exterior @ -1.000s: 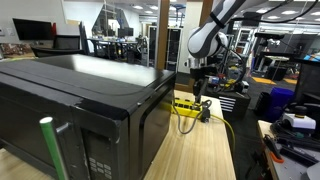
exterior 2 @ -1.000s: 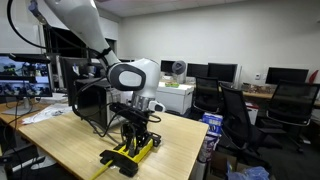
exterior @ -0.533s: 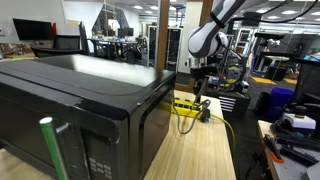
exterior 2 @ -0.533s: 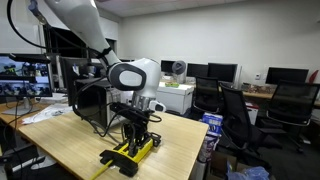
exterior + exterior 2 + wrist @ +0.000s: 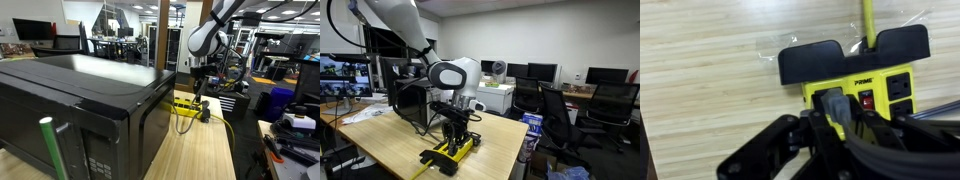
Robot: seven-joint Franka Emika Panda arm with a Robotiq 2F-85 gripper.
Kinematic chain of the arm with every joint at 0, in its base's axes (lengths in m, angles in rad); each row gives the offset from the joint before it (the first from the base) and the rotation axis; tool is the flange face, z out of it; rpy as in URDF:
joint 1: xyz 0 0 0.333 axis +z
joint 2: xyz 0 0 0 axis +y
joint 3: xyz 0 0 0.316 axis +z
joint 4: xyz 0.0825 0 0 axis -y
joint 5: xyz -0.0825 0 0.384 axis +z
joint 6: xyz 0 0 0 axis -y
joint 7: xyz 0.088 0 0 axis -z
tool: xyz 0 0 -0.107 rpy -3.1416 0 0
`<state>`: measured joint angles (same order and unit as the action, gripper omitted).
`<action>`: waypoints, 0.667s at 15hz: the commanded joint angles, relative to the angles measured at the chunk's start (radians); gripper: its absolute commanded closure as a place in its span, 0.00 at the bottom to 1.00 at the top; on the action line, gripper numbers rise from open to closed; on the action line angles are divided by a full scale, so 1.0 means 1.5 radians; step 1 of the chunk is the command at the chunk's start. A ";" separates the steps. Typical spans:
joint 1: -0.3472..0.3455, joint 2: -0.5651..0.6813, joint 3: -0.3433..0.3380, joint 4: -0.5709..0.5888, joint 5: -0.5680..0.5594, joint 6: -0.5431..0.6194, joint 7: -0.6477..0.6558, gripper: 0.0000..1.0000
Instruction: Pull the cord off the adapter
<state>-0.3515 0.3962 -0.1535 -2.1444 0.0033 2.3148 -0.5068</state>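
Note:
The adapter is a long yellow power strip with black end caps and dark sockets. It lies on the wooden table and shows in both exterior views. A grey plug with a thick dark cord sits in its first socket. My gripper points straight down over the strip, with its black fingers closed on either side of the grey plug. In an exterior view the gripper stands on the strip.
A large black microwave fills the table beside the strip. The strip's yellow cable runs across the wooden table towards its edge. Office chairs and desks stand beyond.

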 commanded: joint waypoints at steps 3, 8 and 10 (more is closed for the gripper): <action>-0.011 -0.039 0.008 -0.001 0.020 -0.048 -0.018 0.93; -0.010 -0.049 0.009 0.005 0.020 -0.068 -0.020 0.93; -0.008 -0.050 0.008 0.005 0.018 -0.069 -0.018 0.93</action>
<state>-0.3559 0.3926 -0.1526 -2.1269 0.0093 2.2788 -0.5085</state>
